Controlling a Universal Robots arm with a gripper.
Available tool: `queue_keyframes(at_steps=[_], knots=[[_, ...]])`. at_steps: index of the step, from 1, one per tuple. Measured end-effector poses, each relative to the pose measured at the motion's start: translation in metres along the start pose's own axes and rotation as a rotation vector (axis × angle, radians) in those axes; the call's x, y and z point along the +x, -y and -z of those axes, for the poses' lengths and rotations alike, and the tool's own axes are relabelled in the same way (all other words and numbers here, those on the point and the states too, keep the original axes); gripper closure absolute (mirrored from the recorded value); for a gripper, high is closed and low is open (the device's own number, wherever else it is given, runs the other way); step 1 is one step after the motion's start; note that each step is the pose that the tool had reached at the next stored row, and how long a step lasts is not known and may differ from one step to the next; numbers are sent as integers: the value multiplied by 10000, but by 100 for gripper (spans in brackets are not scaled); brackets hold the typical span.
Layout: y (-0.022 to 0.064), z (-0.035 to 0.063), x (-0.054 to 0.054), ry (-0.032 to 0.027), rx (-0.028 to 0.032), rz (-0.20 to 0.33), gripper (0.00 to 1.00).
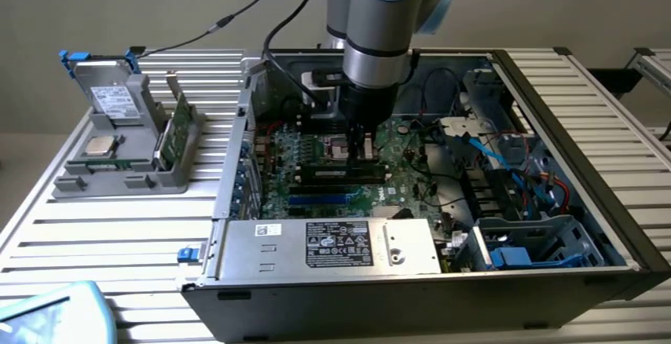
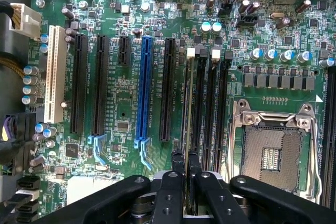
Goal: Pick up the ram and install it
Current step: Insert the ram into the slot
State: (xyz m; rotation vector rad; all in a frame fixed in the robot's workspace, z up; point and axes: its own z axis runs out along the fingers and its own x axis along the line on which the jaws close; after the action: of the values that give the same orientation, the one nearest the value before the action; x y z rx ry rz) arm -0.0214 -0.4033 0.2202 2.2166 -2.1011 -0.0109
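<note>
My gripper (image 1: 363,154) reaches down into the open computer case, low over the motherboard (image 1: 314,195) beside the CPU socket. In the wrist view its two black fingers (image 2: 177,167) stand close together, shut on the ram (image 2: 187,108). The ram shows edge-on as a thin green strip. It runs lengthwise along the first of the black memory slots (image 2: 202,108), in line with a white latch (image 2: 190,52) at its far end. I cannot tell whether it is seated in the slot or just above it.
The empty CPU socket (image 2: 273,148) lies right beside the slots, with expansion slots (image 2: 143,87) on the other side. Cables (image 1: 493,148), drive cages and a power supply (image 1: 335,246) crowd the case. On the exterior view's left a grey holder (image 1: 121,167) carries a drive, a silver chip (image 1: 100,146) and a green card (image 1: 181,128).
</note>
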Motion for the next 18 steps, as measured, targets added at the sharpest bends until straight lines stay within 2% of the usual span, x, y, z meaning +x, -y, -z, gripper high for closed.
queue_keyframes(at_steps=[18], knots=[[1, -15, -3, 3, -7, -47, 86]])
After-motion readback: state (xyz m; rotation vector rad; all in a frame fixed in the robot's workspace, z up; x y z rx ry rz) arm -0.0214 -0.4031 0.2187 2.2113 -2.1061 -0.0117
